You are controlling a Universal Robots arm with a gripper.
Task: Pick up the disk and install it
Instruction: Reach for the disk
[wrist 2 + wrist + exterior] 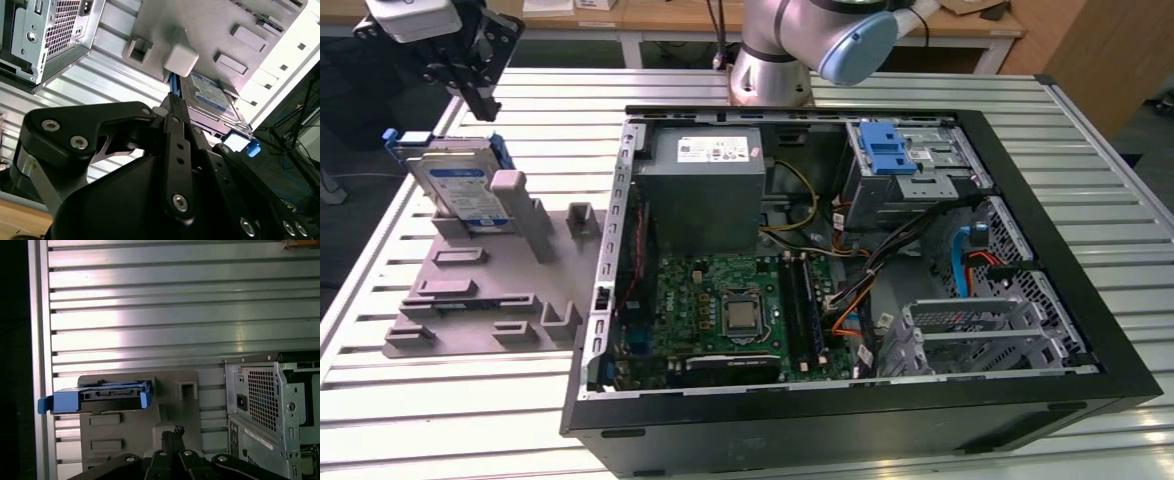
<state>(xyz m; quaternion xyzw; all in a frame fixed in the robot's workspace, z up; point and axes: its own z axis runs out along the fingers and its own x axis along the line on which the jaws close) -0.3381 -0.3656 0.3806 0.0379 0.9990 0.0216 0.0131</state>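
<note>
Fingers (480,95) in the exterior view hang at the exterior view's far left, just above the disk (460,185) and not touching it; they look drawn together with nothing between them. The disk stands nearly upright in its blue carrier frame (400,140), slotted into a grey holder (480,290) that lies on the slatted metal desk (454,420). To the exterior view's right of the holder, an open black computer case (1067,300) lies on its side. Inside it are a grey power supply (707,190), a green motherboard (734,310) and a metal drive cage (914,165) with a blue latch. The arm (801,40) rises behind the case.

In the second wrist view the fingers (175,115) are pressed together, gripping nothing, with their tip pointing toward the disk (210,95) and short of it. The disk's blue-and-white label faces the camera. A tab of the blue carrier frame (252,147) sticks out beside it, and the grey holder (225,20) spreads beyond. A vented corner of the computer case (55,30) sits over the desk (100,75).

In the first wrist view the fingers (172,434) meet at the tips, empty. The disk (112,395) is seen edge-on inside its blue carrier frame (65,400), seated in the grey holder (170,390). The rear of the computer case (270,405) stands near the holder on the desk (150,315).
</note>
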